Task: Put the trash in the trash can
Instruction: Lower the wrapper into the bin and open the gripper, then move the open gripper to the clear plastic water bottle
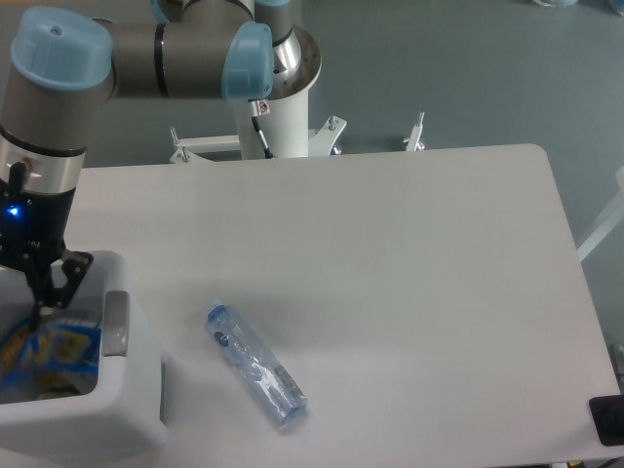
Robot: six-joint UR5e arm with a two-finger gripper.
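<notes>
My claw [41,292] hangs over the open mouth of the white rectangular plastic trash can [132,390] at the near left corner of the pale grey desk [390,253]. Its dark fingers [66,276] reach down just inside the bin's top edge, and they are spread, though I cannot tell whether they touch anything. Directly below them, inside the bin, falls the crumpled blue foil snack wrapper with yellow print [44,351], not yet at rest. A grey tab [116,322] sits on the bin's right rim, just beside the wrapper. Out on the desk, to the right of the bin and apart from it, the crushed clear bluish plastic bottle [255,368] lies on its side, slanting from upper left to lower right with its cap end nearer the bin. My arm [146,49], grey with light blue joint caps, comes across from its white base [278,122] behind the desk's far edge.
</notes>
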